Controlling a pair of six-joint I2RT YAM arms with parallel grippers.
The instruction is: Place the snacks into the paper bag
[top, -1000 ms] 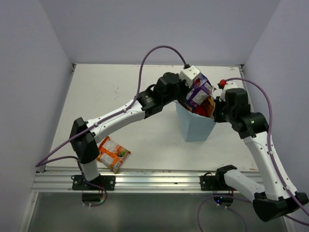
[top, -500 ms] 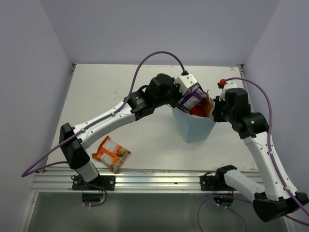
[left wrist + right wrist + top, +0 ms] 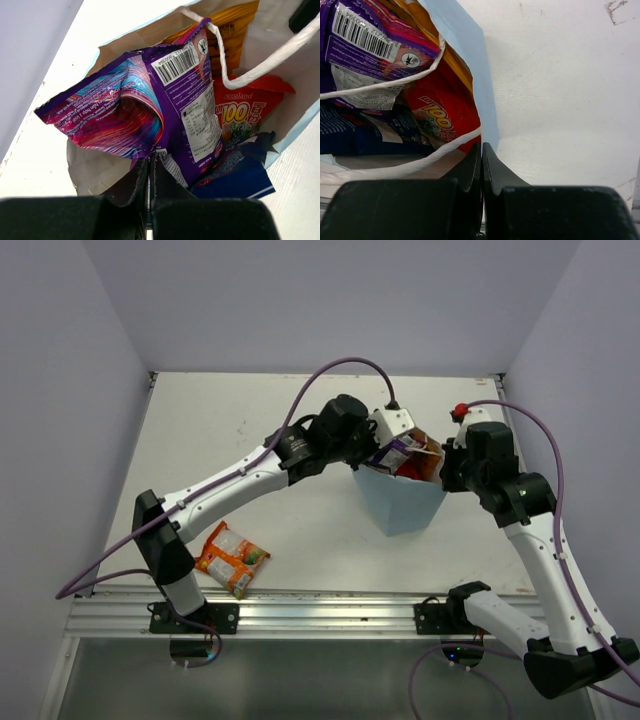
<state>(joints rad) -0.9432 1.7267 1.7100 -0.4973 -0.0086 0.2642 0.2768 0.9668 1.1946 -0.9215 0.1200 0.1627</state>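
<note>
Left hand (image 3: pixel 150 167): is sinking lower than a second ago, pinching the purple-white packet (image 3: pixel 175 95), now partly inside the paper bag (image 3: pixel 405 508).
Right hand (image 3: pixel 481 150): is staying closed on the bag's rim.
Orange-white packet (image 3: pixel 232 558): is lying unmoved by the worktop's (image 3: pixel 250 440) front-left edge.
Hidden: red packet (image 3: pixel 245 112) and blue packet (image 3: pixel 240 172) are showing only partly.

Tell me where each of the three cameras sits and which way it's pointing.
Top: high behind the robot, looking down on the table; the left arm and right arm show, bases included.
Left wrist: over the paper bag, looking down into it; the left gripper pinches a purple packet.
Right wrist: low beside the bag's rim, facing its mouth; the right gripper is closed on that rim.
Both wrist views share the purple packet, a red packet and a string handle.
</note>
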